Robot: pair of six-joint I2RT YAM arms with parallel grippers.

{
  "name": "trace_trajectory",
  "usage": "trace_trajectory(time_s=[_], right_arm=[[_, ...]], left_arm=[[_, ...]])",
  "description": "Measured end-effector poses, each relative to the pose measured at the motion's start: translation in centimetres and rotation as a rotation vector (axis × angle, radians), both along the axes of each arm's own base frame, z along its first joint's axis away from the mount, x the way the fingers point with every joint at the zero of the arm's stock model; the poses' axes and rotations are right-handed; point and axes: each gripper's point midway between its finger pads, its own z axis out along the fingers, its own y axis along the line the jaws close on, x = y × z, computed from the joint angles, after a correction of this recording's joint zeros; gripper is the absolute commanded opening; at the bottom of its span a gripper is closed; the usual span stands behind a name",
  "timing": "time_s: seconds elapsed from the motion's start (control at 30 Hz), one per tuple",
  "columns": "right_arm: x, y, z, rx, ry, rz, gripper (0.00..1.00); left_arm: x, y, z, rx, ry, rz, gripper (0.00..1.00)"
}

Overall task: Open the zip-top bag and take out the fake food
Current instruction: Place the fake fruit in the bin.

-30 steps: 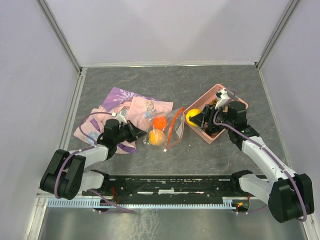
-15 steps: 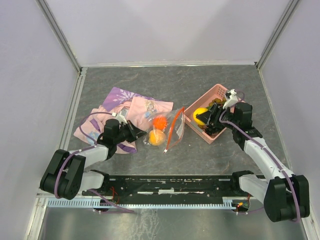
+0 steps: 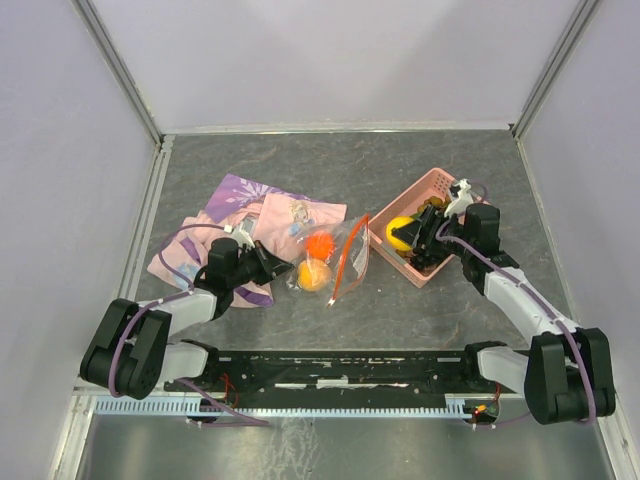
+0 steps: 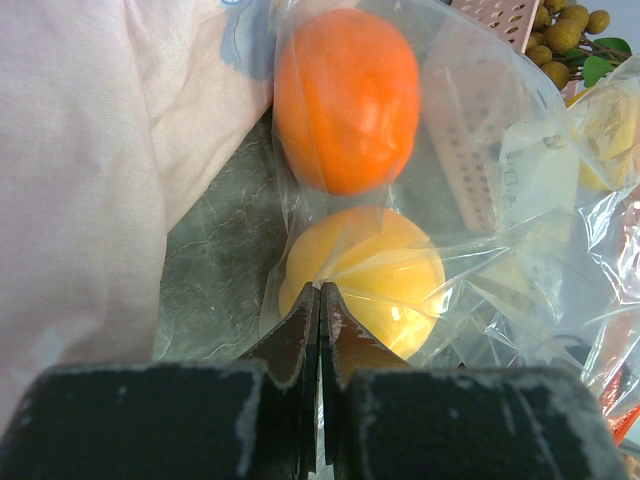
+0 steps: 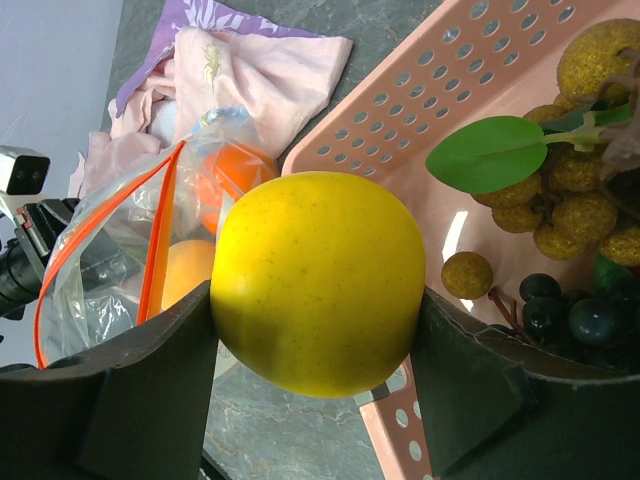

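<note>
Left end effector (image 4: 320, 298) clamped shut on edge of zip-top bag (image 4: 480, 190), which lies on table (image 3: 300, 165) against cloth (image 4: 80, 160) with orange fruit (image 4: 345, 100) and peach fruit (image 4: 385, 270) inside, while right end effector (image 5: 316, 300) grasps yellow fruit (image 5: 318, 270) over pink basket (image 5: 470, 80) holding grape bunches (image 5: 585, 180).

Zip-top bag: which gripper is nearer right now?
Left. The left gripper has its fingers shut on the zip-top bag; the right gripper holds the yellow fruit over the pink basket rim, apart from the bag.
</note>
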Motion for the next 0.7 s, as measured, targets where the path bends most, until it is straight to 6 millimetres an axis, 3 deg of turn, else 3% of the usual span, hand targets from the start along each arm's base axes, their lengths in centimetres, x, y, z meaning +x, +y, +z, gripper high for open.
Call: trace_trajectory(time_s=[0.23,0.43,0.57,0.7], right_arm=[[0.4,0.1,-1.0,0.001,0.029,-0.003,0.53],[0.7,0.0,-1.8,-0.002,0.047,-0.009,0.84],[0.9,-0.1,-2.5,-0.008,0.067,-0.02,1.0],[1.2,-0.4,-2.9,-0.02,0.077,-0.035,0.99]], left_arm=[[0.0,0.0,0.0,0.0,-0.001,0.0,0.03],[0.0,0.0,0.0,0.0,0.0,-0.001,0.03],[0.0,0.0,0.0,0.0,0.0,-0.001,0.03],[0.0,0.0,0.0,-0.001,0.0,-0.001,0.03]])
